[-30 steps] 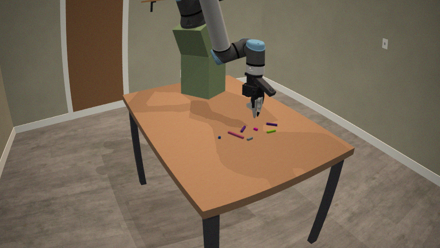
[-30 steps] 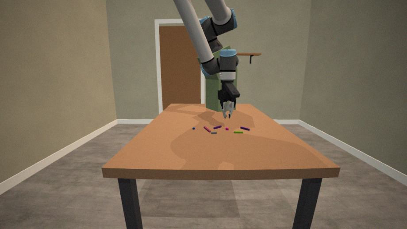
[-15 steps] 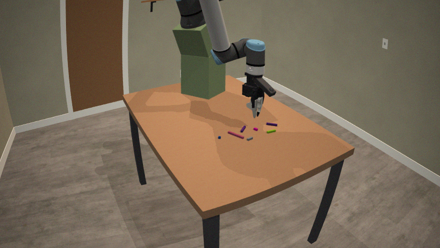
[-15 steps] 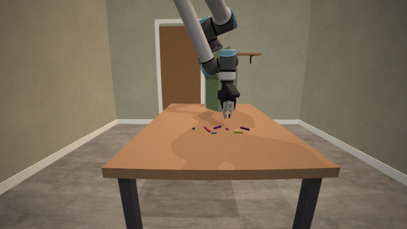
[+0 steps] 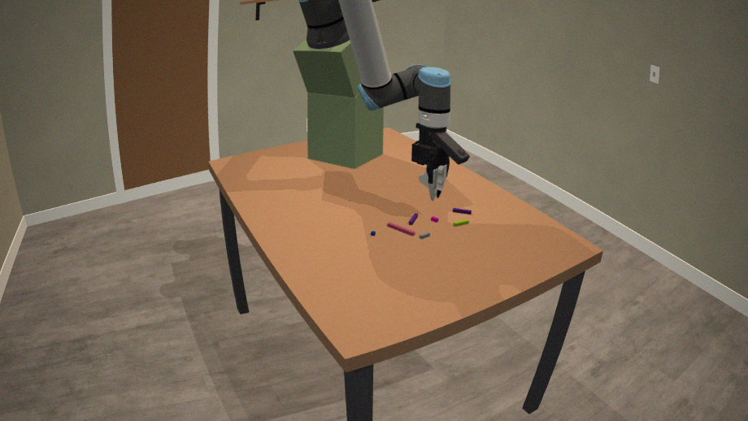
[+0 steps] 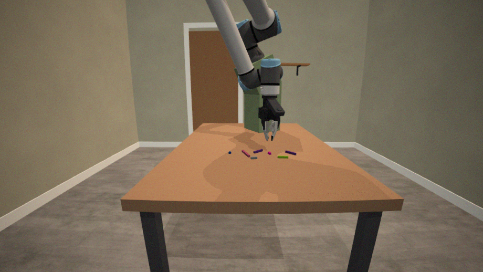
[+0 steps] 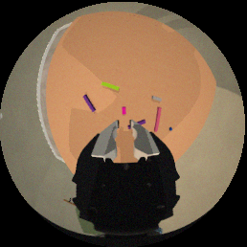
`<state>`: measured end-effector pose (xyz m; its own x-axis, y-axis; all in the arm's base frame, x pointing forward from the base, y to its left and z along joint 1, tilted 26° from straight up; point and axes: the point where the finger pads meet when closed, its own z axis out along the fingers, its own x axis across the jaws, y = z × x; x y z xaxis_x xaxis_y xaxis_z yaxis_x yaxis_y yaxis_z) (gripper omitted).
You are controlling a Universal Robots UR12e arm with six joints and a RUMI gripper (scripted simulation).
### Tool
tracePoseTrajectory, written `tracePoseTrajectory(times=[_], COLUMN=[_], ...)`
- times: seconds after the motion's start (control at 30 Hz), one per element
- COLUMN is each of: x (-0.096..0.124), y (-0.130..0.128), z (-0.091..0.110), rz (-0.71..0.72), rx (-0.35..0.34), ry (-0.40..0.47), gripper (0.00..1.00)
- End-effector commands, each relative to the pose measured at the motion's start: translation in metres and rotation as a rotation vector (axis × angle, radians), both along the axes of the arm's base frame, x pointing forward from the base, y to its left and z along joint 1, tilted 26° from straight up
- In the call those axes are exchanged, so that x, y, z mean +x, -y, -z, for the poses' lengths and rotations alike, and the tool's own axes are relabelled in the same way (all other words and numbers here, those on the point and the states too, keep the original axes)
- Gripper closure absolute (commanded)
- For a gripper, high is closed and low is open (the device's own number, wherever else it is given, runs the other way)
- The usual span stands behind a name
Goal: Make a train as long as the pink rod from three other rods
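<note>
Pink and flat on the wooden table (image 5: pixel 314 250) (image 6: pixel 263 182) (image 7: pixel 129 38), the pink rod (image 5: pixel 401 228) (image 6: pixel 245 153) (image 7: pixel 158 119) sets the measure for a train not yet begun, with all three places unfilled as I watch from my remote station. Seen from the exterior view, the blue rod (image 5: pixel 373 232) (image 6: pixel 229 152) (image 7: pixel 170 128) lies left of it, the grey rod (image 5: pixel 424 235) (image 6: pixel 253 158) (image 7: pixel 156 99) near its front end, and one purple rod (image 5: pixel 413 219) (image 6: pixel 258 150) (image 7: pixel 142 123) just to its right; farther right are the magenta rod (image 5: pixel 434 219) (image 6: pixel 269 153) (image 7: pixel 123 110), the lime rod (image 5: pixel 461 223) (image 6: pixel 282 157) (image 7: pixel 110 86) and a second purple rod (image 5: pixel 462 210) (image 6: pixel 290 152) (image 7: pixel 89 103). My gripper (image 5: pixel 435 197) (image 6: pixel 269 139) (image 7: pixel 123 121) hangs above and behind the magenta rod, fingertips slightly parted, holding nothing. Blue, magenta and one purple would make the length; so would blue, grey and lime. Every rod lies well inside the table's edges. I judge the broad stretch of wood in front of the pink rod the better building ground, since its neighbours could crowd the fingers.

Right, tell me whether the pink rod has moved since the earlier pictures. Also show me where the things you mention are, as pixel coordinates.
No; the pink rod (image 5: pixel 401 228) (image 6: pixel 245 153) (image 7: pixel 158 120) lies as before, judged against the table (image 5: pixel 314 250) (image 6: pixel 189 189) (image 7: pixel 134 43) in the top view.
</note>
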<state>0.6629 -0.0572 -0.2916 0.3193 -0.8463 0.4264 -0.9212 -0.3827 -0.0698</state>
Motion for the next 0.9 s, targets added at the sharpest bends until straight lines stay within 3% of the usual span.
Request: tracePoseTrajectory(times=[0.0,0.87], x=[0.0,0.007], y=[0.0,0.011], z=[0.001,0.027], rz=[0.0,0.0], rx=[0.0,0.0], ry=[0.001,0.001], gripper=[0.86,0.86])
